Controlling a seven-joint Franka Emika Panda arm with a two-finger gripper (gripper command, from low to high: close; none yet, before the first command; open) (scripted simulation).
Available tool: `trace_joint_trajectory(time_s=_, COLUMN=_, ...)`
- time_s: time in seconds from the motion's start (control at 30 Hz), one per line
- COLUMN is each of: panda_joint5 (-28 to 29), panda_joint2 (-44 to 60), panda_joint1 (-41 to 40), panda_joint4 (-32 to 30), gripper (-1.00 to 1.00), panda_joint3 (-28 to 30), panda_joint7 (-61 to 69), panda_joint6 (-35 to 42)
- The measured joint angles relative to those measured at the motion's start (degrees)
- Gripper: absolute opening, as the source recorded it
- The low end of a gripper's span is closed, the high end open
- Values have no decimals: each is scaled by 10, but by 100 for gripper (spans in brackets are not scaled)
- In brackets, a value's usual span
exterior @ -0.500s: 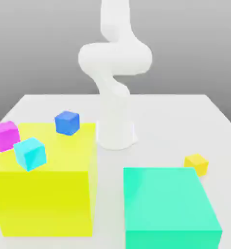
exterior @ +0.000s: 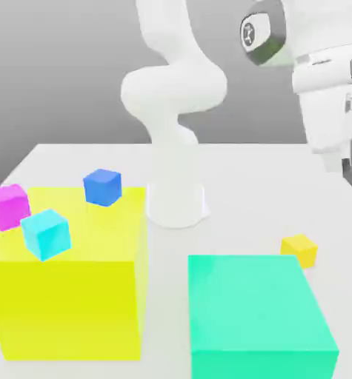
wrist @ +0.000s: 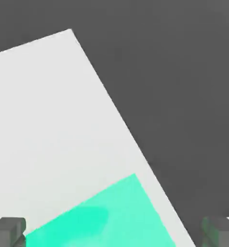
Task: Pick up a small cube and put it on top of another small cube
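The small yellow cube (exterior: 299,249) lies on the white table (exterior: 282,192) at the exterior view's right, just behind the big teal block (exterior: 256,314). My gripper (exterior: 340,164) hangs high above the table's right side, up and to the right of that cube and well apart from it. In the hand view my gripper (wrist: 114,234) stands open, its dark fingertips (wrist: 7,231) wide apart with nothing between them, over a corner of the teal block (wrist: 101,217) and the table's edge.
A large yellow block (exterior: 67,296) stands at the front left, carrying a magenta cube (exterior: 8,206), a cyan cube (exterior: 45,233) and a blue cube (exterior: 102,186). The arm's base (exterior: 176,203) rises from the table's middle.
The hand has swung into the exterior view at the upper right, above the table's right side. The cubes and blocks have not moved.
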State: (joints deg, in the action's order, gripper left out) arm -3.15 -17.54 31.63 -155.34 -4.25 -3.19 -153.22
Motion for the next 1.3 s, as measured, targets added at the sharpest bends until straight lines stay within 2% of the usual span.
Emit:
trace_joint_trajectory(time_s=0.3, panda_joint5=16, panda_joint2=147, panda_joint1=120, panda_joint4=-111, gripper=0, panda_joint3=-54, panda_joint7=182, panda_joint6=-112)
trace_joint_trajectory(time_s=0.43, panda_joint5=74, panda_joint2=228, panda_joint1=135, panda_joint4=-105, gripper=0, panda_joint3=-28, panda_joint7=152, panda_joint6=-178)
trace_joint_trajectory(time_s=0.53, panda_joint5=100, panda_joint2=290, panda_joint1=175, panda_joint4=-94, gripper=0, panda_joint3=17, panda_joint7=133, panda_joint6=-230)
trace_joint_trajectory(time_s=0.57, panda_joint5=102, panda_joint2=305, panda_joint1=184, panda_joint4=-92, gripper=-100, panda_joint3=27, panda_joint7=131, panda_joint6=-243)
trace_joint_trajectory(time_s=0.77, panda_joint5=105, panda_joint2=313, panda_joint1=188, panda_joint4=-90, gripper=-100, panda_joint3=31, panda_joint7=128, panda_joint6=-248)
trace_joint_trajectory(time_s=0.93, panda_joint5=66, panda_joint2=236, panda_joint1=167, panda_joint4=-104, gripper=-100, panda_joint3=0, panda_joint7=158, panda_joint6=-185)
trace_joint_trajectory(time_s=1.07, panda_joint5=29, panda_joint2=156, panda_joint1=169, panda_joint4=-113, gripper=-100, panda_joint3=-1, panda_joint7=189, panda_joint6=-115)
trace_joint_trajectory(time_s=1.3, panda_joint5=73, panda_joint2=71, panda_joint1=37, panda_joint4=-16, gripper=-100, panda_joint3=125, panda_joint7=316, panda_joint6=53)
